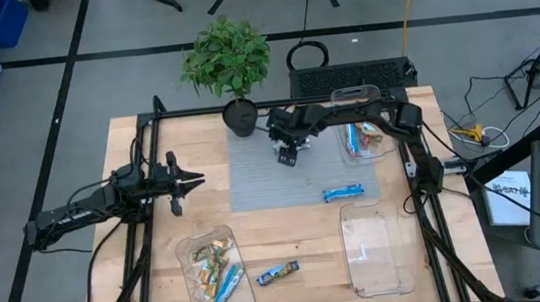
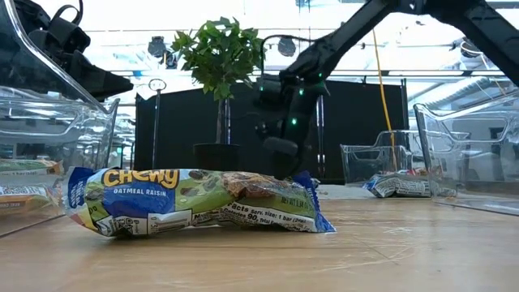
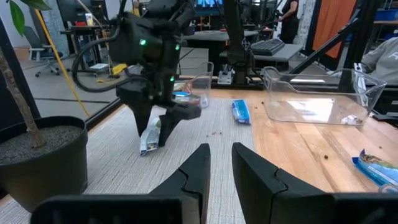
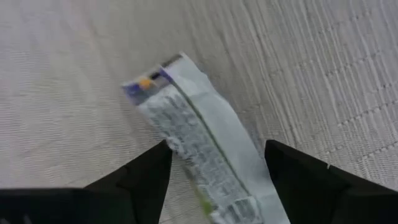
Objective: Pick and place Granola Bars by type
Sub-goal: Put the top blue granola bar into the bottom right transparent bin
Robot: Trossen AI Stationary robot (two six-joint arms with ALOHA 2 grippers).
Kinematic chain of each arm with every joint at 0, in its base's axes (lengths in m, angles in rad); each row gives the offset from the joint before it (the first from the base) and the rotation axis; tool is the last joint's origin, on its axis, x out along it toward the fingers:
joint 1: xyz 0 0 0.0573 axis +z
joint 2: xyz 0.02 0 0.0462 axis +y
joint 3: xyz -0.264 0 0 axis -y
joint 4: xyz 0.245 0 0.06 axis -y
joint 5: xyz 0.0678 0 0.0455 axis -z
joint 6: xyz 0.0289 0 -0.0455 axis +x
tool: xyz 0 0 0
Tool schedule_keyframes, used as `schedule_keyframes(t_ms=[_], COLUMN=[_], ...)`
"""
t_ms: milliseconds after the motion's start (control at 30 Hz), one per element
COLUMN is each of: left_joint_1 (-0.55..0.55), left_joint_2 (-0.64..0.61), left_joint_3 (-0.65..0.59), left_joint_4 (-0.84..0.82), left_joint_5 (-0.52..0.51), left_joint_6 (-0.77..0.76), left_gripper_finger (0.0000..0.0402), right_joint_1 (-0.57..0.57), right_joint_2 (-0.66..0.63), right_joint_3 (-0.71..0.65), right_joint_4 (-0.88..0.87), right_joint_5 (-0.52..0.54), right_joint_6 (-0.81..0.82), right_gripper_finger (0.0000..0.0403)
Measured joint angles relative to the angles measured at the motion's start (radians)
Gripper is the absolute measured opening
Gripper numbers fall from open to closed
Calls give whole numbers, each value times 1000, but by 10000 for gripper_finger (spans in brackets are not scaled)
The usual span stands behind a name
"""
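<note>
My right gripper (image 1: 288, 155) hangs open over the grey mat (image 1: 253, 178), fingers pointing down. A silver-backed granola bar with a blue end (image 4: 186, 118) lies on the mat between its fingers (image 4: 143, 177); the left wrist view shows the same bar (image 3: 149, 140). A blue bar (image 1: 343, 193) lies at the mat's near right corner. Another blue bar (image 1: 277, 272), the "Chewy" one (image 2: 195, 203), rests flat on the wood. My left gripper (image 1: 191, 182) waits open at the mat's left edge, holding nothing. My right gripper (image 4: 217, 149) comes from above with one finger on each side of the bar's middle (image 4: 205, 155), lying across its length. Whether the fingers touch the wrapper I cannot tell. The bar lies on the mat.
A clear tray (image 1: 191, 280) at the near left holds several bars. A tray (image 1: 387, 145) at the far right holds a few. A third clear tray (image 1: 376, 250) stands at the near right. A potted plant (image 1: 231, 65) stands at the mat's far edge, close to my right gripper.
</note>
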Motion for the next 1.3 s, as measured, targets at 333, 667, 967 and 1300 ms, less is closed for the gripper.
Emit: schedule_keyframes(t_ms=[333,667,967,1300], left_joint_1=[0,0,0,0], left_joint_2=[0,0,0,0], left_joint_3=[0,0,0,0], left_joint_4=[0,0,0,0], left_joint_5=[0,0,0,0], left_joint_6=[0,0,0,0], left_gripper_finger=[74,74,74,74], right_joint_1=[-15,-15,66,384], right_joint_2=[28,25,-100,-437], right_joint_3=[2,1,-2,-2], right_joint_4=[22,39,18,-194], right_joint_5=[-3,5,-4,-106], right_joint_6=[28,14,-3,178], right_gripper_finger=[194,23,19,16])
